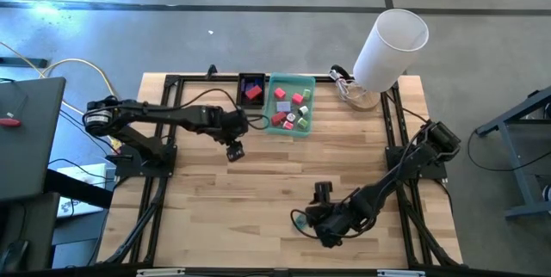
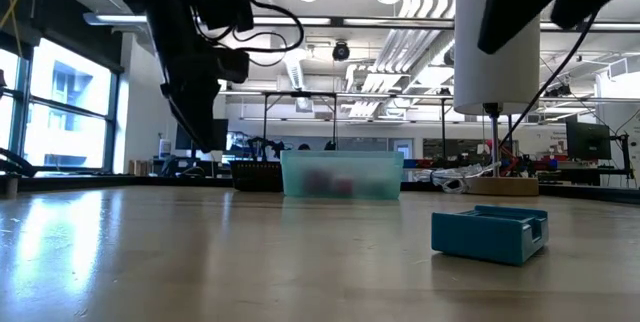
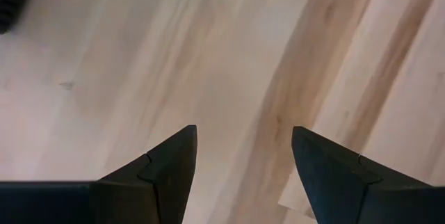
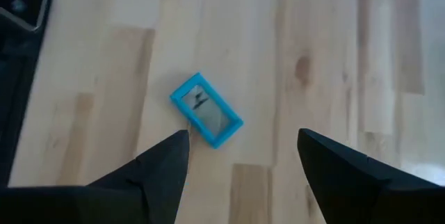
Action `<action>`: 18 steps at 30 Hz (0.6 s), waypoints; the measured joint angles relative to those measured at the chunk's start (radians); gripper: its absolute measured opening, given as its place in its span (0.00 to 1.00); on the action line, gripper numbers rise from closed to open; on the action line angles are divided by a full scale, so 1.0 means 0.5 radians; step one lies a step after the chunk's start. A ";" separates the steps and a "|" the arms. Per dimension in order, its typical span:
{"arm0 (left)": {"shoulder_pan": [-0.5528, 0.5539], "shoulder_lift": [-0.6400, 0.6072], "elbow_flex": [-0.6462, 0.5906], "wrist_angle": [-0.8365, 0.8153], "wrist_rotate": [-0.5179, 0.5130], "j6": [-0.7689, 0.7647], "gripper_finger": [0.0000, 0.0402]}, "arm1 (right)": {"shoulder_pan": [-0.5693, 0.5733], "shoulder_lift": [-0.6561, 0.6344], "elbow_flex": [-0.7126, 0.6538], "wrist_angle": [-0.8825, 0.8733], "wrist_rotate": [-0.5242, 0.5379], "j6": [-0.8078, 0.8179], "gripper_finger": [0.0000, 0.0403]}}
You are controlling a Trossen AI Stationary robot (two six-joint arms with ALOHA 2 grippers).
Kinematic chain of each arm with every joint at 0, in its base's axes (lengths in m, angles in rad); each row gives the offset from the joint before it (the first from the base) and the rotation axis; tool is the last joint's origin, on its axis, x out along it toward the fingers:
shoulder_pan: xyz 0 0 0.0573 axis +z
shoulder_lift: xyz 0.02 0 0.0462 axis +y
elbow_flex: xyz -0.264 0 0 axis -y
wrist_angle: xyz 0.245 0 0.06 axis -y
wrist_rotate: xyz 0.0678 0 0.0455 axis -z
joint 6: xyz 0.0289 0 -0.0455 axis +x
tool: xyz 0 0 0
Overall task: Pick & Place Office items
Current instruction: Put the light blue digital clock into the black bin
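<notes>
A small blue rectangular office item (image 4: 206, 109) lies flat on the wooden table near its front edge, also in the high view (image 1: 297, 222) and the low view (image 2: 490, 234). My right gripper (image 4: 243, 132) hovers open well above it, slanting down, touching nothing. At the table's back, the translucent green tray (image 1: 308, 109) holds several tiny red, pink and white pieces (image 1: 284, 118). A small black tray (image 1: 241, 88) next to it holds a red piece (image 1: 253, 93). My left gripper (image 1: 234, 150) hangs open over bare wood in front of the trays (image 3: 243, 130).
A big white cylinder (image 1: 392, 49) stands at the back right corner, with cables (image 1: 344, 83) by its foot. Black frame rails (image 1: 396, 131) run along the table's sides. Bare wood lies between the two grippers in the table's middle.
</notes>
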 joint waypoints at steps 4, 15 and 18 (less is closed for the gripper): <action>-0.053 0.000 0.000 0.003 -0.002 -0.018 0.56 | 0.000 0.001 0.000 -0.062 -0.066 -0.006 0.64; -0.148 0.000 -0.001 0.033 -0.010 -0.039 0.56 | -0.042 0.095 0.000 -0.028 -0.121 -0.082 0.64; -0.165 0.000 -0.001 0.071 -0.012 -0.058 0.56 | -0.071 0.168 0.001 0.015 -0.199 -0.305 0.64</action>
